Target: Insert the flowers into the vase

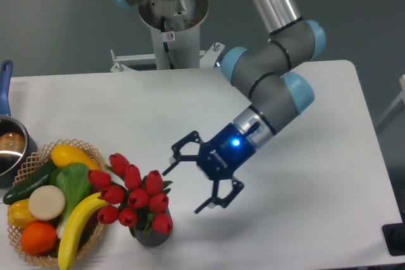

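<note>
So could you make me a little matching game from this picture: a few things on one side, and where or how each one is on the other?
Things:
1. flowers
2. gripper
3. banana
4. pot

States:
A. at the table's left edge
B. open, holding nothing
C. standing in the vase
D. lying in the basket

Pairs: 1-C, 2-B, 3-D, 4-A
</note>
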`<state>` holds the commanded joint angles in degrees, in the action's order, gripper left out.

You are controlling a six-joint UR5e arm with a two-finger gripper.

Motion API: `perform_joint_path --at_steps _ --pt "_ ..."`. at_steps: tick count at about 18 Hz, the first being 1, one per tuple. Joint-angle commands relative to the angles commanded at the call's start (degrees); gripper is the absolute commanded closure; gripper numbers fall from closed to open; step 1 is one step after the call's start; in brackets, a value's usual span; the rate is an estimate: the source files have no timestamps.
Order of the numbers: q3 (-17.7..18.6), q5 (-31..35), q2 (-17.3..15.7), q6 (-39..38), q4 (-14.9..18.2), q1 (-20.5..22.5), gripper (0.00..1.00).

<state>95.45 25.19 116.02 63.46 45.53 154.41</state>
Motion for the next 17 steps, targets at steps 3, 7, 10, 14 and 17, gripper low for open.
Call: perform_joint_path --at_steps 3,7,10,14,17 --pt "-0.2 10.2 -1.8 0.9 -0.2 2.6 0.0" --pt "-2.5 28.0 -3.0 8.2 -0.1 3.4 0.0" --pt "-2.8 40.9 -2.9 14.2 -0.2 3.5 0.0" --pt "-4.0 51.7 -2.4 14.6 0.1 4.8 0.0" --pt "-3.3 57.4 -2.2 14.6 0.1 4.8 0.0"
